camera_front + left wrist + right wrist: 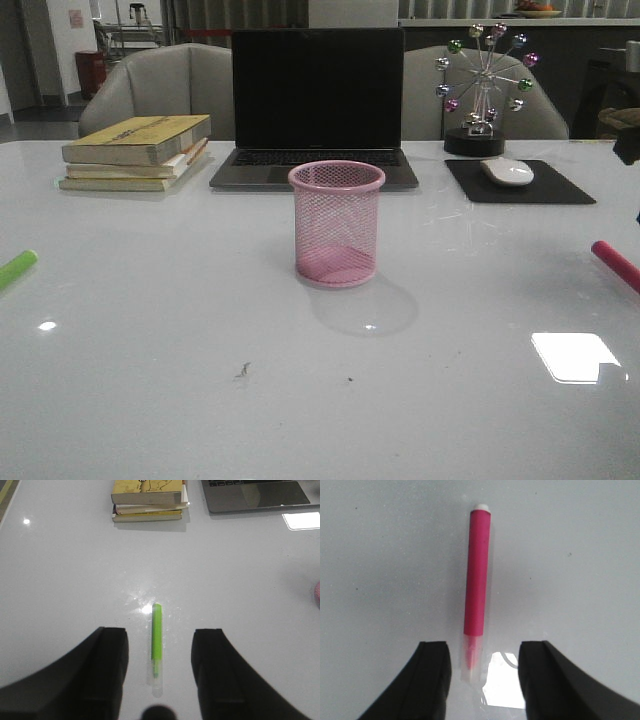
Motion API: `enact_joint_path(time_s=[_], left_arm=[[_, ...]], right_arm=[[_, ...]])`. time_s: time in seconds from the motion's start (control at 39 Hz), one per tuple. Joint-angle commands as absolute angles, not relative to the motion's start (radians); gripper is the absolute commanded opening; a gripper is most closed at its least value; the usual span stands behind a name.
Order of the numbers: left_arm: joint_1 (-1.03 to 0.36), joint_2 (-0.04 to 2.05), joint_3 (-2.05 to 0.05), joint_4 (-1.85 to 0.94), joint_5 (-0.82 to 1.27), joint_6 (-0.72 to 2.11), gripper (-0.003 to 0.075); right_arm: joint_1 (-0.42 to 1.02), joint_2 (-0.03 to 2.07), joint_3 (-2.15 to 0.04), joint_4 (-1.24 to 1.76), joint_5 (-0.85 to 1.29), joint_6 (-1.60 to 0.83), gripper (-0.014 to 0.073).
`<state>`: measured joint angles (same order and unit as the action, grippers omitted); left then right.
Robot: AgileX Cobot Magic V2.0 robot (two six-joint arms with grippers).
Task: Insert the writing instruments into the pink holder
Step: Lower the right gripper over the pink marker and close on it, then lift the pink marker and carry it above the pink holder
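The left gripper (159, 672) is spread wide over the green pen (156, 639), which lies flat, pointing straight out between its fingers. The right gripper (484, 672) is spread over the pink pen (477, 580) likewise. The pink cup (336, 222) stands empty mid-table, between both pens.

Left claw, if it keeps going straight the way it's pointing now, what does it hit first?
Most likely the green pen, which lies on the table between the open left claw fingers. Height above it is unclear. The stack of books sits far beyond.
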<state>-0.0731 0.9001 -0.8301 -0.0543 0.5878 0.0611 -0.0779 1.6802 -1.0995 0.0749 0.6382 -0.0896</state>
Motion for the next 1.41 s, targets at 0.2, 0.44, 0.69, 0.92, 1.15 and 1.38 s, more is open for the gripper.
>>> enact_joint_path(time_s=[0.2,0.44,0.69,0.92,1.15,1.38], left_arm=[[-0.070,0.896,-0.867,-0.065,0.521,0.061,0.0375],[-0.070,0.896,-0.867,-0.065,0.521,0.061,0.0375],[-0.070,0.896,-0.867,-0.065,0.521,0.061,0.0375],[-0.070,0.896,-0.867,-0.065,0.521,0.061,0.0375],[-0.070,0.896,-0.867,-0.065,0.521,0.061,0.0375],[-0.070,0.896,-0.867,-0.065,0.521,0.061,0.0375]], right_arm=[[-0.084,1.727,-1.132,0.088,0.551,-0.091,0.0437],[-0.080,1.767,-1.132,0.121,0.500,-0.092,0.0437],[-0.080,1.824,-1.133,0.121,0.493,-0.092,0.0437],[-0.080,1.834,-1.133,0.120,0.486,-0.092,0.0388],[-0.080,1.861,-1.133,0.118,0.523,-0.092,0.0173],[-0.080,1.911,-1.133,0.144,0.566,-0.092,0.0054]])
